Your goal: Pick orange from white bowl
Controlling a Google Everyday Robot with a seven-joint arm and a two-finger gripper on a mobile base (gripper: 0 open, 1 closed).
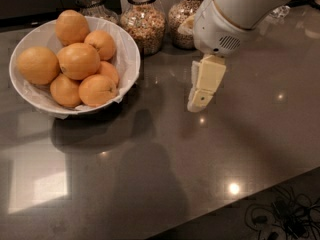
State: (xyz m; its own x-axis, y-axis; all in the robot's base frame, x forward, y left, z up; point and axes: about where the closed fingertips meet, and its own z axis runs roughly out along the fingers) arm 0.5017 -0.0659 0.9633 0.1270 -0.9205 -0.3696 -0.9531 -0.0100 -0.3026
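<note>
Note for you: the large, round, smooth-skinned orange (pixel 78 60) sits mid-pile in the wide, shallow, paper-lined white bowl (pixel 128 54), on the left of the glossy dark grey counter (pixel 150 179). The cream, blocky plastic gripper (pixel 198 103) hangs tip-down right of the bowl, apart from it. It is spread wide open.

Dark grey polished stone countertop (pixel 150 184), with glints of lamp light. Towards the left of your view it carries a wide white paper-lined bowl (pixel 128 59). Along the far edge stand three round glass jars of grain: the left jar (pixel 92 1), the middle jar (pixel 144 19) and the right jar (pixel 181 19). The cream two-finger gripper (pixel 199 101) hangs over bare counter, right of the bowl and apart from it
</note>
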